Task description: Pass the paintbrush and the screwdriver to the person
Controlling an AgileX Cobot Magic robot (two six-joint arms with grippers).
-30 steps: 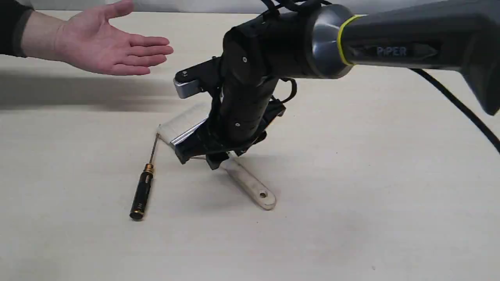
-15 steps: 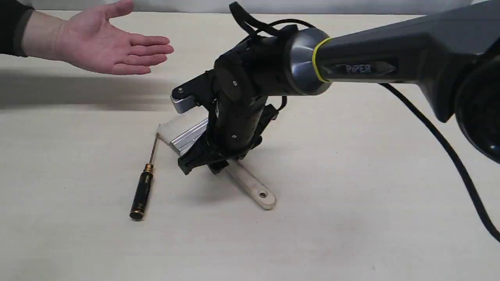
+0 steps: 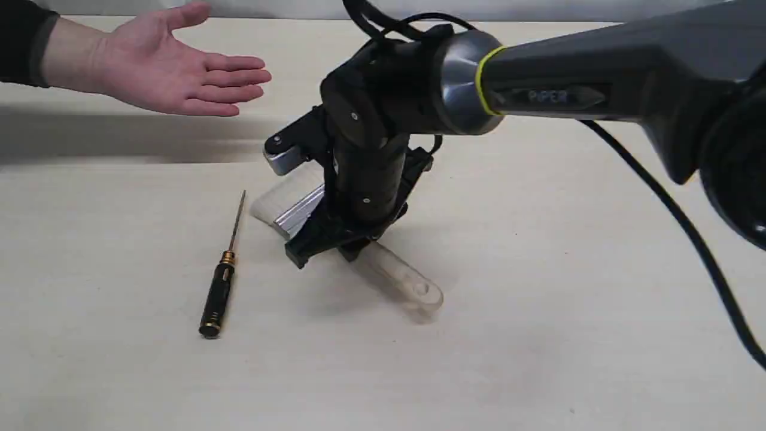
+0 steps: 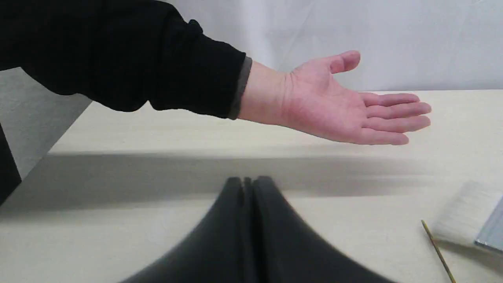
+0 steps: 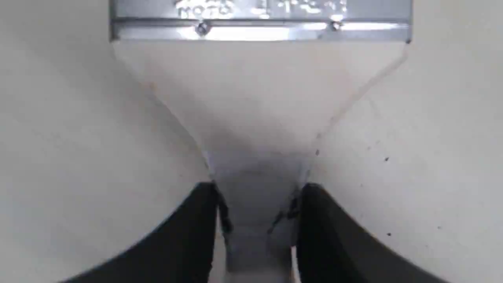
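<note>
Beneath the paintbrush (image 3: 400,278), a pale matt tabletop (image 3: 538,347) runs back to a plain grey-white wall (image 4: 393,39). Right arm (image 3: 598,90): reaches down over the paintbrush, with the right claw (image 5: 259,204) pinched narrowly on the wooden handle just behind the ferrule. Person's hand (image 3: 173,66): open, palm up, held off the surface well beyond the paintbrush's bristle end. Change: the handle end, flat on the tabletop half a second ago, now hangs blurred above its shadow, and the bristles have drawn clear of the screwdriver (image 3: 218,293) shaft they touched. Lifting has probably begun; the carry to the hand remains. Screwdriver: lying untouched near the bristles. Left claw (image 4: 247,220): pressed together, empty, off to the paintbrush's bristle side.
</note>
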